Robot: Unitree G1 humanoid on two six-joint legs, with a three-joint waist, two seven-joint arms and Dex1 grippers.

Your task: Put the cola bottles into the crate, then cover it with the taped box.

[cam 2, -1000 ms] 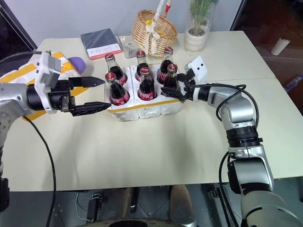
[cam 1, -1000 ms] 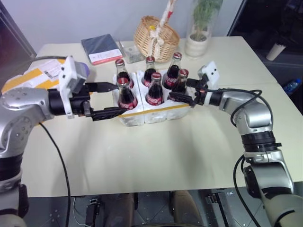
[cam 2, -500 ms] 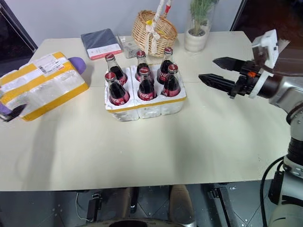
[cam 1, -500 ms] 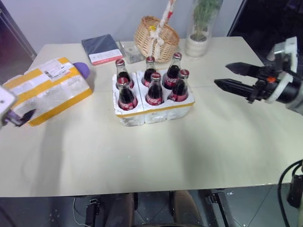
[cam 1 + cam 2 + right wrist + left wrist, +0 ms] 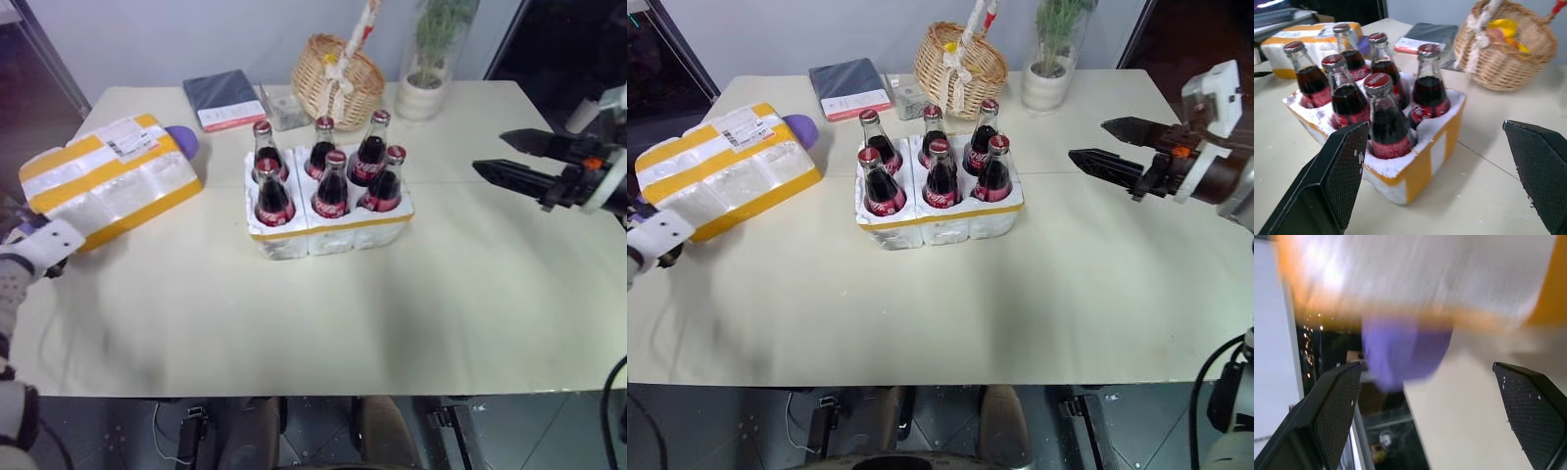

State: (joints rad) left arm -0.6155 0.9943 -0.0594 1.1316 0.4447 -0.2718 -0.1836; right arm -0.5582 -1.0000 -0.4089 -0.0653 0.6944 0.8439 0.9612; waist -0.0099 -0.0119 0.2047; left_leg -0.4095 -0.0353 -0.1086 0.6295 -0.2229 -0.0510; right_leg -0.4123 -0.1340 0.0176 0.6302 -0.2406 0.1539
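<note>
Right gripper [image 5: 1107,145] hangs in the air off to the right of the crate [image 5: 939,223], fingers spread wide, nothing in them. Left gripper [image 5: 1432,418] is splayed out and empty too; its wrist view catches a purple thing [image 5: 1403,352] poking out from the end of the taped box [image 5: 108,186], which sits at the table's [image 5: 323,323] far left edge. The right wrist view gives a close look at the cola bottles [image 5: 1359,93]: all six stand upright in the crate's wells, red caps on, yellow band round the foam.
</note>
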